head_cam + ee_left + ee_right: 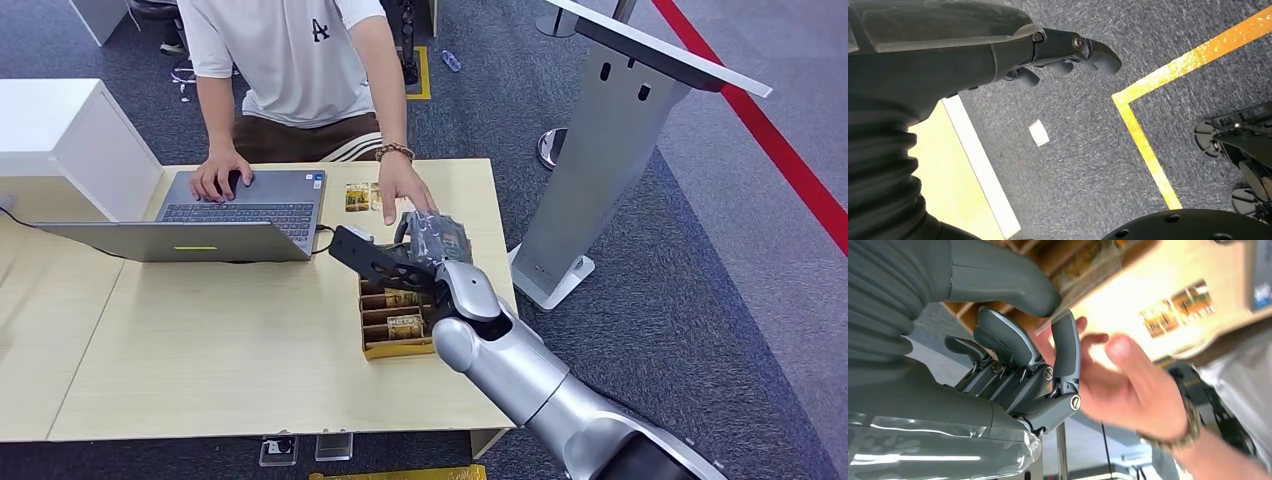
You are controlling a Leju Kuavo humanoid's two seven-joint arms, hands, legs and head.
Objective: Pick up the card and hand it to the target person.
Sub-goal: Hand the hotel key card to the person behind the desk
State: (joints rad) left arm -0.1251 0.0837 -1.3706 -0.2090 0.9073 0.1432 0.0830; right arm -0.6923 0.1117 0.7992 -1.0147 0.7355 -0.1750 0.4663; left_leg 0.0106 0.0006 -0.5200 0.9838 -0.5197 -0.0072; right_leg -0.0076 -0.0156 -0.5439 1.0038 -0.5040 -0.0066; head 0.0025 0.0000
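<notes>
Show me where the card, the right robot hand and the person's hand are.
card point(1083, 270): right wrist view, its clear sleeve.
right robot hand point(1018, 347): right wrist view, its curled fingers.
person's hand point(405, 192): head view, back of the hand.

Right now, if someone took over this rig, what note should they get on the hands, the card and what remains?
Right hand: pinches a clear-sleeved card between thumb and finger, raised above the card box at the table's right side.
Left hand: hangs beside the table over carpet, fingers curled, holding nothing.
Person's hand: reaching in, fingers against the robot's fingers at the card.
Done: card picked up and presented.
Left: release once the person grips it. Two more cards lie near the laptop.
</notes>
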